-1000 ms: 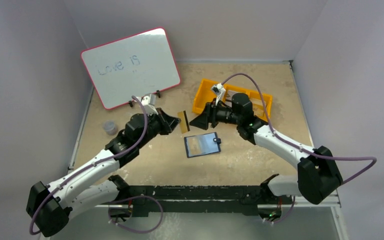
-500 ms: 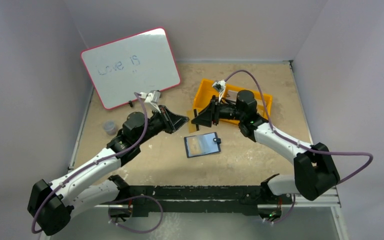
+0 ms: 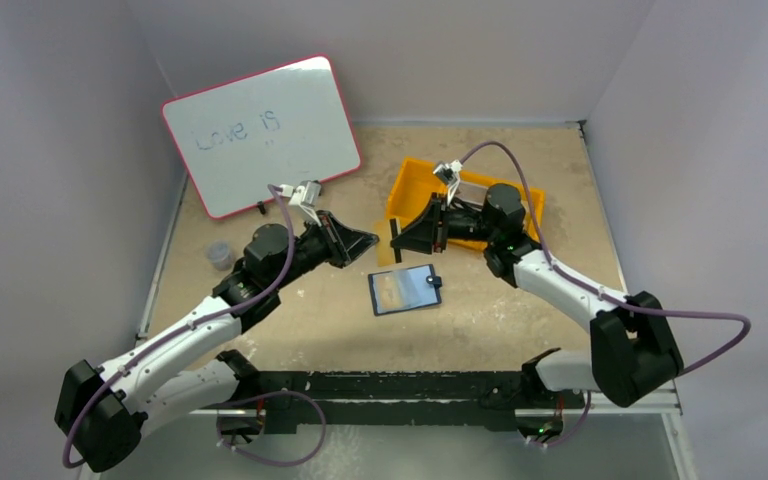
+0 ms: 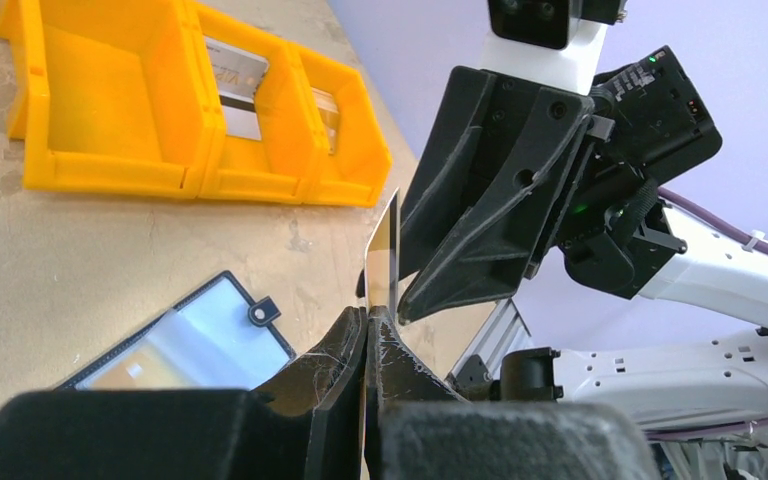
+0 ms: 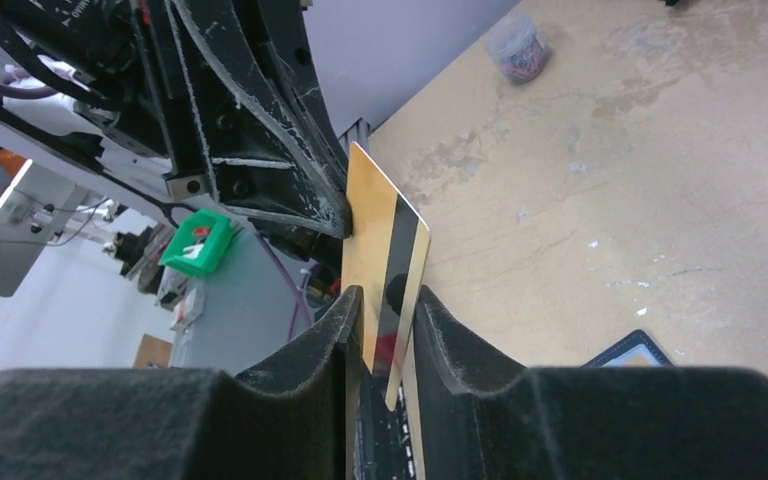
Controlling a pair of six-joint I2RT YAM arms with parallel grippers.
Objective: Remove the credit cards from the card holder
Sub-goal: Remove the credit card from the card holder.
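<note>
The dark blue card holder [image 3: 405,289] lies open on the table, its pale pocket up, also low in the left wrist view [image 4: 190,345]. Above it my left gripper [image 3: 368,240] [image 4: 368,312] is shut on one edge of a gold credit card [image 4: 384,250] with a dark stripe [image 5: 390,250]. My right gripper [image 3: 398,238] [image 5: 385,295] faces it, its fingers [image 5: 335,320] on either side of the card's other end with a narrow gap still showing. Two more credit cards [image 4: 235,72] [image 4: 326,108] lie in the orange tray.
The orange three-compartment tray [image 3: 408,185] [image 4: 110,110] stands behind the right gripper. A pink-framed whiteboard [image 3: 260,135] leans at the back left. A small round container [image 3: 220,255] [image 5: 515,45] sits at the left edge.
The left gripper carried the card up and rightward to meet the right gripper. The right gripper's jaws have narrowed around the card's free end and its wrist shifted slightly right.
</note>
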